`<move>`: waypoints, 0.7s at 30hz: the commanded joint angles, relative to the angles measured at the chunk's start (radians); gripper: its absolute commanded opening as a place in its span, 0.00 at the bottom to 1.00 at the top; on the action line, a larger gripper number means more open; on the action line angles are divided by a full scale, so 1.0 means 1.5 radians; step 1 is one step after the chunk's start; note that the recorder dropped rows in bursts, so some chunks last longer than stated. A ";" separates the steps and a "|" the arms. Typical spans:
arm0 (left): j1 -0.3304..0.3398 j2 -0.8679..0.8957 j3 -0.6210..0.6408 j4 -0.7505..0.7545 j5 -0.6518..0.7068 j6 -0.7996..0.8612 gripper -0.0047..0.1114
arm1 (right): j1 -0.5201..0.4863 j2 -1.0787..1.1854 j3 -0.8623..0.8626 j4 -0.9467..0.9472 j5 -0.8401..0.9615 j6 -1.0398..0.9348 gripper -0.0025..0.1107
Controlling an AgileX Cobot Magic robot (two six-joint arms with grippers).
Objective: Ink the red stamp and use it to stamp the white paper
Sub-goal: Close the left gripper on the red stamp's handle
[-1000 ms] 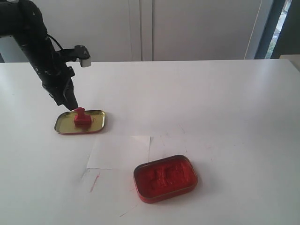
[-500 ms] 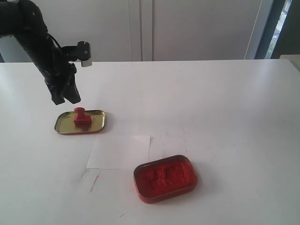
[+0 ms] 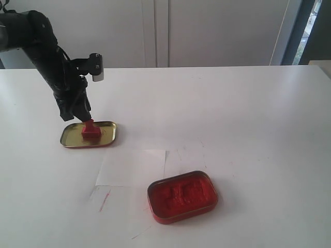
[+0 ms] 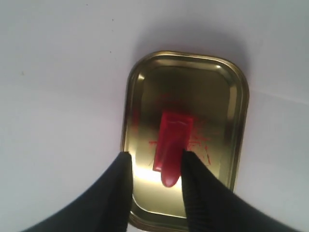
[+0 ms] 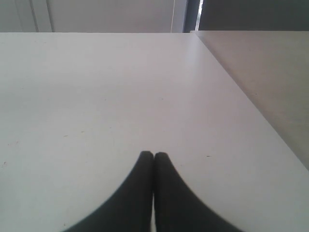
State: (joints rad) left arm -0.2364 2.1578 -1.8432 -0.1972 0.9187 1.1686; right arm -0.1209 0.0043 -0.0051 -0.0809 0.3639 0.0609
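Zero steps finished, by look of it: stamp (image 3: 90, 129) stands in gold lid (image 3: 107, 133), left of exterior frame, not lifted. No print visible on paper (image 3: 133, 168), lower centre. Left gripper (image 4: 155, 155) spread, fingers (image 4: 120, 179) either side of stamp knob, not clamped. Right gripper (image 5: 153, 155) pinched together, empty. Left to do: grasp, press into ink tin (image 3: 182, 195), lower centre-right, then stamp paper. Lid rim low, straight lift should clear it. Table (image 3: 232, 113) open between lid and tin; tin just beside paper's lower right corner.
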 commanded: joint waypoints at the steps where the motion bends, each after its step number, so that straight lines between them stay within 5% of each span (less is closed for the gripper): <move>1: -0.003 -0.002 -0.001 -0.010 0.006 0.020 0.39 | 0.001 -0.003 0.003 0.002 -0.010 0.003 0.02; 21: -0.005 0.046 -0.001 -0.014 0.026 0.041 0.39 | 0.001 -0.003 0.003 0.002 -0.010 0.003 0.02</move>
State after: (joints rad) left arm -0.2364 2.2191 -1.8432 -0.1972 0.9233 1.2238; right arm -0.1209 0.0043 -0.0051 -0.0809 0.3639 0.0609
